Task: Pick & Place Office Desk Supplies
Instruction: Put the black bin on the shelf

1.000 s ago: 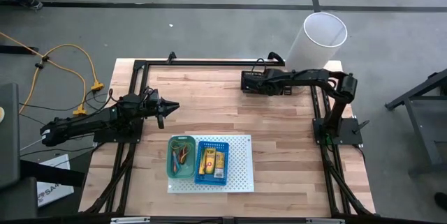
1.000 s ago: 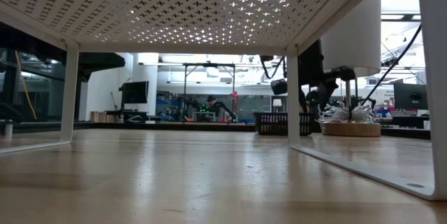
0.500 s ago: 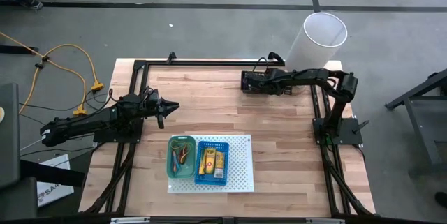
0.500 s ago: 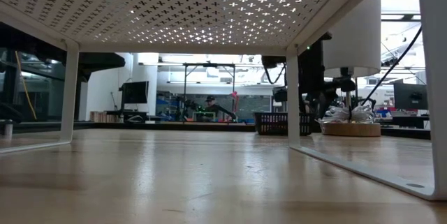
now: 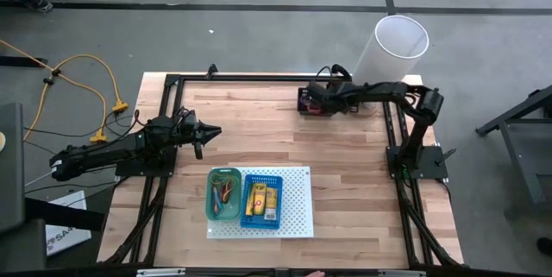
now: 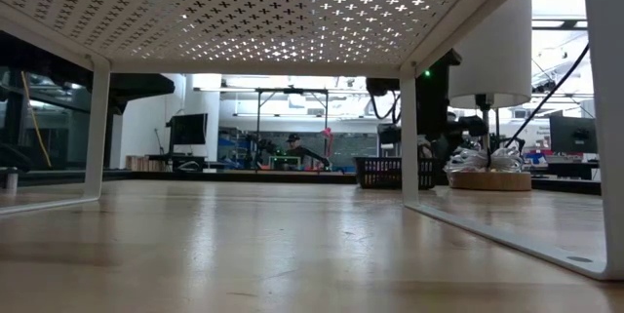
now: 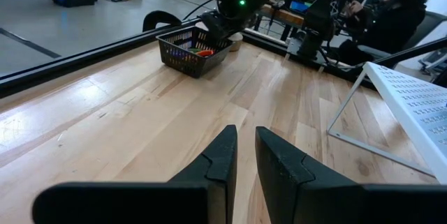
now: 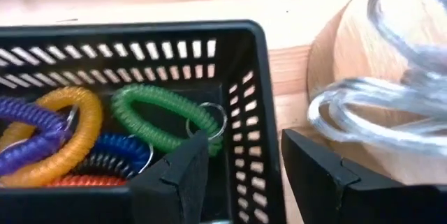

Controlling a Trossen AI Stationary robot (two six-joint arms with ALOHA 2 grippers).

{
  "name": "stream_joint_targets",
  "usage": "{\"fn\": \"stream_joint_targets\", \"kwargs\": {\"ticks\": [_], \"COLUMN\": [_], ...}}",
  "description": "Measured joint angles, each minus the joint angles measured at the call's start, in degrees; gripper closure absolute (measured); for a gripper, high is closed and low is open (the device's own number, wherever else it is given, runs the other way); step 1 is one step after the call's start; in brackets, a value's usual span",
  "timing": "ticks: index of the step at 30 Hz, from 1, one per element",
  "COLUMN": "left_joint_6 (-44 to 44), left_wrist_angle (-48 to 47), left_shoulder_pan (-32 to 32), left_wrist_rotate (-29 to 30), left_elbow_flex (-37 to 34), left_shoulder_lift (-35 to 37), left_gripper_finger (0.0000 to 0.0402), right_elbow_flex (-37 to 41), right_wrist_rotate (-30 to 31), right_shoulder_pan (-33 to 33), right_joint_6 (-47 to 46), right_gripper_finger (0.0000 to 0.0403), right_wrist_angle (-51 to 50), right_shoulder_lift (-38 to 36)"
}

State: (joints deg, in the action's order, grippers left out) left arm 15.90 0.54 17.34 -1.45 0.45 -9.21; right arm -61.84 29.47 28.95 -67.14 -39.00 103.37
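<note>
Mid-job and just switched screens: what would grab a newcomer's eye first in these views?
The right gripper, jaws open, poised at the black bin's wall at the table's far side, above bright coil loops: green, orange, purple. Next, the white perforated board near the front edge, carrying a green bin and a blue bin with yellow packets. The left gripper waits at the left.

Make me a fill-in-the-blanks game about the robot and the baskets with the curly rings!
1. The right gripper hangs over the ____ bin with open jaws.
2. The coil loop nearest its fingers is ____.
3. On the white board, the bin with yellow packets is ____.
4. The left gripper holds ____.

Missing words: black; green; blue; nothing
</note>
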Motion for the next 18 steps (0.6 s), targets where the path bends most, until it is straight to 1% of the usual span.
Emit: {"fn": "stream_joint_targets", "kwargs": {"ticks": [8,13,18], "left_joint_6": [0.0,0.0,0.0], "left_wrist_angle": [0.0,0.0,0.0], "left_shoulder_pan": [0.0,0.0,0.0], "left_wrist_rotate": [0.0,0.0,0.0], "left_elbow_flex": [0.0,0.0,0.0], "left_shoulder_lift": [0.0,0.0,0.0], "left_gripper_finger": [0.0351,0.0351,0.0351], "right_elbow_flex": [0.0,0.0,0.0], "right_wrist_rotate": [-1.8,-4.5,-4.1], "right_shoulder_pan": [1.5,2.2,2.3], "right_joint_6": [2.9,4.4,5.5], "right_gripper_finger": [0.0233,0.0233,0.0233], "right_wrist_angle": [-0.1,-0.1,0.0], "right_shoulder_lift": [0.0,0.0,0.1]}}
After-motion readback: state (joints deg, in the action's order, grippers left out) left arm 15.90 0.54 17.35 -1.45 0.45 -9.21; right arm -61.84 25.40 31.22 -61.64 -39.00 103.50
